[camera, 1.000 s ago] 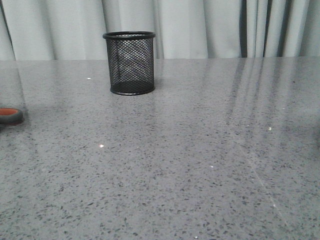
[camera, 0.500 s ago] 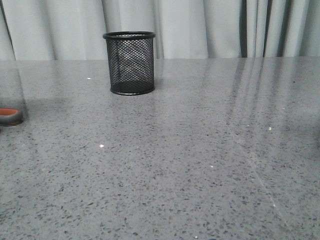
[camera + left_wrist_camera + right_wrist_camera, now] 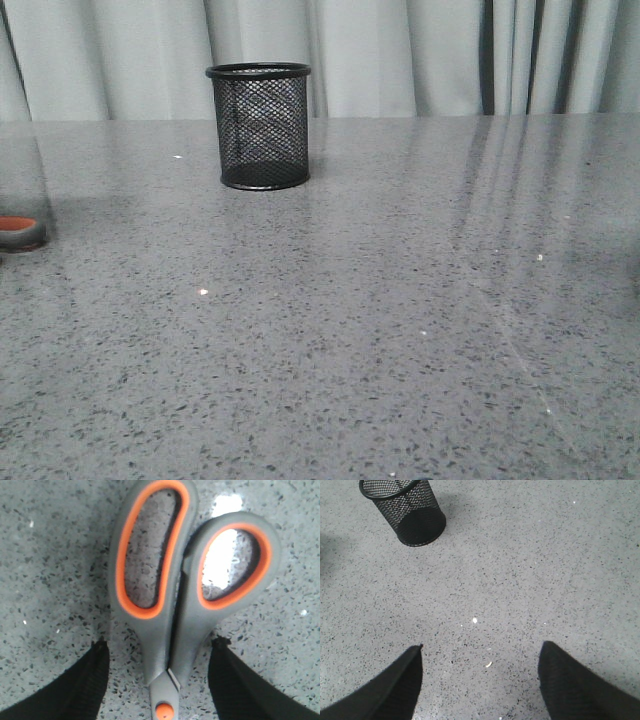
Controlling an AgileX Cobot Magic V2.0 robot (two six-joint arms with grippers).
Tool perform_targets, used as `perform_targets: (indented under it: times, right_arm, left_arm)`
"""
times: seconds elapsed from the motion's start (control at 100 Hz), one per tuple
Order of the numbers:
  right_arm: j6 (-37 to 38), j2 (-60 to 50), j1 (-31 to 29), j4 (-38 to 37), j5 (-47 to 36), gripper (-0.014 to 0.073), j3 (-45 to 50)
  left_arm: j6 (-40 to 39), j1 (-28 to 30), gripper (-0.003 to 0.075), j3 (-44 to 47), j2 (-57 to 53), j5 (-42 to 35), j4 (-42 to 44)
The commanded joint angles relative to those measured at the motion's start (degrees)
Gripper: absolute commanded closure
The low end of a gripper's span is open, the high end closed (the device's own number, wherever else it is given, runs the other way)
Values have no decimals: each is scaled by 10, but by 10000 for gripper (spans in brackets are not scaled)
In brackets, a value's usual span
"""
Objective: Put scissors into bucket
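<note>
no readable text anywhere

i'm looking over the scissors (image 3: 165, 610), the bucket (image 3: 260, 125) and the speckled table (image 3: 400, 300), and i'm finding no words, brand marks, labels, numbers or signs on any of them; the curtain (image 3: 400, 55) behind is showing none either.

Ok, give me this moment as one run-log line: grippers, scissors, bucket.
left gripper: open, straddling scissors lying on table | right gripper: open, nothing held | bucket: upright, no scissors inside | step: grasp not yet made

Grey speckled stone table (image 3: 400, 330) — glossy w/ reflections — pale pleated curtains (image 3: 400, 55) behind.
</note>
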Motion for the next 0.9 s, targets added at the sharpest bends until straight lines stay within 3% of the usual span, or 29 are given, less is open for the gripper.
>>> perform_targets:
  times: [0.0, 0.69, 0.78, 0.89]
  right_arm:
    - [-7, -2, 0, 7, -31, 147, -21]
    - [-7, -2, 0, 7, -35, 147, -21]
    - [-7, -2, 0, 7, -35, 147, -21]
    - [-7, -2, 0, 7, -35, 147, -21]
  left_arm:
    - [0, 1, 309, -15, -19, 37, -13]
    - [0, -7, 314, -15, 15, 37, -28]
    - [0, -7, 349, -15, 15, 37, -28]
    - [0, -7, 448, -15, 15, 37, -28]
